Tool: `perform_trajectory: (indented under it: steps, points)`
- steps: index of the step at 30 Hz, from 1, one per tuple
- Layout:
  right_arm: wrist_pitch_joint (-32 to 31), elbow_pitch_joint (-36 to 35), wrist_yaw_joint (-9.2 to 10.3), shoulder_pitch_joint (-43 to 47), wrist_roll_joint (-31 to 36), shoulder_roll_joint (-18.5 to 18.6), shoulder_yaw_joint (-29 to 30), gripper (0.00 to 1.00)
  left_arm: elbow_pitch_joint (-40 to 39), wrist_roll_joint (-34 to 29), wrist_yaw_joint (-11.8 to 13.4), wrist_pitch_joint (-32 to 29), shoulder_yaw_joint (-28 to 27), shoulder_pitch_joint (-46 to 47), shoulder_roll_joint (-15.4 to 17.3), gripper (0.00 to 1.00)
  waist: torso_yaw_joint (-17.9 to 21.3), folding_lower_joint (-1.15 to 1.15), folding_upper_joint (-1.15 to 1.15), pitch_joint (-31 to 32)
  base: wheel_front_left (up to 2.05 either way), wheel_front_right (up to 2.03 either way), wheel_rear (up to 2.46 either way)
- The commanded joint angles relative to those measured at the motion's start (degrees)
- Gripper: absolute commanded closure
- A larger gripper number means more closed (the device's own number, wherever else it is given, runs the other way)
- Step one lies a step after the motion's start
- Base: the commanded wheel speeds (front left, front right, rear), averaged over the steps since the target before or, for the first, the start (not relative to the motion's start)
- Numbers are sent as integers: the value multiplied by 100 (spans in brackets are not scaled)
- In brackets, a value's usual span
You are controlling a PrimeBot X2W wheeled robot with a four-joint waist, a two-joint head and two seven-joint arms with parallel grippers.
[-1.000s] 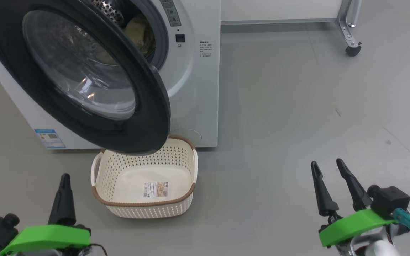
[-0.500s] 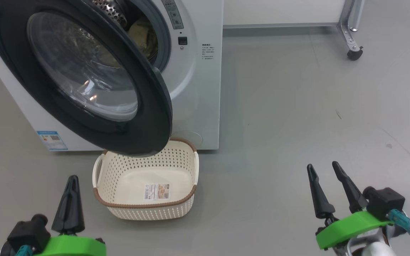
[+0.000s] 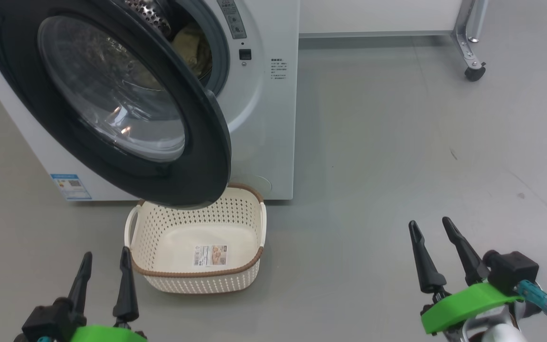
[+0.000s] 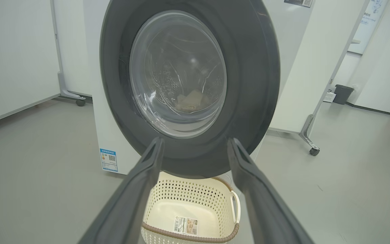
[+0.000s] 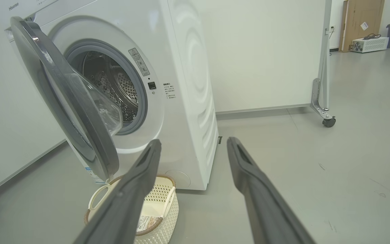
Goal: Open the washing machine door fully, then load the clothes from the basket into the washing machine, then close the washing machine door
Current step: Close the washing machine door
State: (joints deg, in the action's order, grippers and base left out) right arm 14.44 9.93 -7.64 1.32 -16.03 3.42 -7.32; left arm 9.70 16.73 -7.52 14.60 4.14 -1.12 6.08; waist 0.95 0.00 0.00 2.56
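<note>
At the lower left of the head view, the left gripper is seen with its two fingers spread apart, gripping nothing, just beside the basket. At the lower right, the right gripper is likewise held open over the grey floor. The basket is set on the floor in front of the washing machine, with a label sticker shown on its base. Its rear edge is overhung by the washing machine door, which is swung partly open. Beyond it, pale clothes are seen lying in the steel drum.
</note>
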Motion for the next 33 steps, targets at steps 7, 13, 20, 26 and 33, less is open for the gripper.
perform_trajectory:
  steps: [7, 13, 20, 26, 33]
  points:
    - [56, -184, 15, -168, 59, 17, -104, 0, -112, 33, 3, 40, -124, 276, 65, 0, -33, 0, 0, -28, 0, 0, 0]
    - [56, -180, 15, -171, 56, 14, -106, 0, -64, 36, 3, 40, -91, 307, 68, 0, -45, 0, 0, -47, 0, 0, 0]
    - [56, -168, 15, -178, 45, 10, -107, 0, -18, 20, 3, 40, -66, 317, 79, 0, -48, 0, 0, -72, 0, 0, 0]
    - [56, -159, 15, -175, 38, 11, -111, 0, 22, -13, 3, 40, -29, 322, 72, 0, -61, 0, 0, -80, 0, 0, 0]
    - [56, -163, 15, -180, 26, 39, -153, 14, 6, -11, 3, 40, -23, 329, 60, 0, -97, 0, 0, -116, 0, 0, 0]
